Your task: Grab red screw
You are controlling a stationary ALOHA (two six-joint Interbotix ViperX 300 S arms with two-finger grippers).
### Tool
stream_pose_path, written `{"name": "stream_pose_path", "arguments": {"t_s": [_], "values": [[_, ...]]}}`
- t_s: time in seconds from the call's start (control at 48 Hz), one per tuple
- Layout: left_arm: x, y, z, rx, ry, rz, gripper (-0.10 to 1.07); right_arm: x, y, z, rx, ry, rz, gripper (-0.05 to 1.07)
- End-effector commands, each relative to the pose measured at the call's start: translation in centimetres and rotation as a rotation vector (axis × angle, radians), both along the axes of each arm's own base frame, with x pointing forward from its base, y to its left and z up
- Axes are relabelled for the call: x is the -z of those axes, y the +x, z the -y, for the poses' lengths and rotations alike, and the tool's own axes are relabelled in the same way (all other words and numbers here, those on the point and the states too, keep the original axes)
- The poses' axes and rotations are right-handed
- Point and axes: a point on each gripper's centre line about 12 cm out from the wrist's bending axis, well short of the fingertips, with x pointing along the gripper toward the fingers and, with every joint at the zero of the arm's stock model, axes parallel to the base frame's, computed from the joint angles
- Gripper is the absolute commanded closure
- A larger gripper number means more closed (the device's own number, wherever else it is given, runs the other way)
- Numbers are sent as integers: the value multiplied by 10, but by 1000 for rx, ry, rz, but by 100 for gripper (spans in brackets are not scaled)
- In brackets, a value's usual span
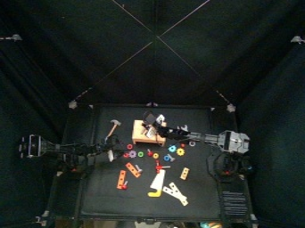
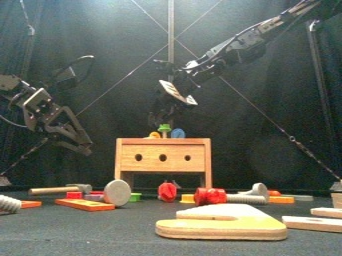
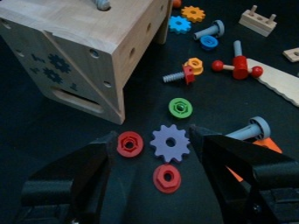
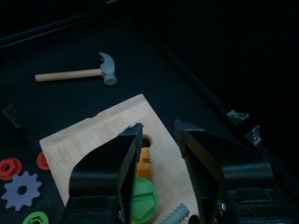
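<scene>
Red is the colour I want, and nothing red is in my grasp yet. The job has not really begun. I must move to the screw, go down, and pinch it.

I start close to my left gripper (image 3: 162,149). Its two jaws are spread wide and hold nothing. Right under the gap between them lie a purple gear (image 3: 172,143) and two red rings (image 3: 128,144). These are flat rings, not the screw, so I must not grab them by mistake.

A little further out from the jaws lies a green ring (image 3: 180,107). Past that is a grey screw with a red and an orange piece on it (image 3: 187,71).

Further out again lies the red screw (image 3: 239,65). It lies flat on the table, well ahead of the jaws and off to the side away from the wooden box (image 3: 70,52). A wooden saw touches it, from what I can see. I think the left gripper has the shorter trip.

My right gripper (image 4: 162,131) hangs over the top of the box, far from the screw. Its jaws are apart too, and empty.
</scene>
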Motion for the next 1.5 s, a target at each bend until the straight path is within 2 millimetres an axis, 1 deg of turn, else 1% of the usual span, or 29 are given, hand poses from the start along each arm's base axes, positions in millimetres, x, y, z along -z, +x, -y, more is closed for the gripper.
{"name": "stream_pose_path", "arguments": {"t_s": [0.0,0.125,0.188,0.333,0.396,0.542,0.792,0.917,1.021,1.104,1.167,1.292,1.396,1.479], "values": [[-4,3,-1,-2,3,17,-1,-40,-7,-8,6,-32,73,27],[-7,5,0,4,5,26,-1,-49,-17,-28,14,-33,68,27],[-9,5,0,4,7,35,-1,-52,-26,-41,34,-30,55,27],[-16,5,0,5,12,62,-1,-49,-45,-69,58,-7,15,27],[-19,5,0,5,15,74,-1,-42,-51,-87,43,22,-4,27],[-22,2,2,8,19,93,-1,-23,-63,-120,7,113,-20,27],[-28,1,8,33,22,119,-1,8,-80,-166,-57,202,-64,27],[-27,1,12,48,19,117,-1,24,-86,-183,-85,228,-112,28],[-26,0,13,55,19,112,-1,40,-87,-188,-72,267,-154,28],[-24,-1,16,69,20,107,-1,57,-86,-192,-71,285,-196,28],[-23,-1,20,85,20,103,-1,69,-85,-192,-72,285,-224,28],[-20,-3,21,85,14,94,-1,90,-79,-192,-60,287,-275,28],[-18,-5,21,85,13,88,-1,96,-71,-182,-33,284,-282,28],[-17,-6,21,84,12,86,-1,97,-63,-173,-15,284,-279,28]]}}
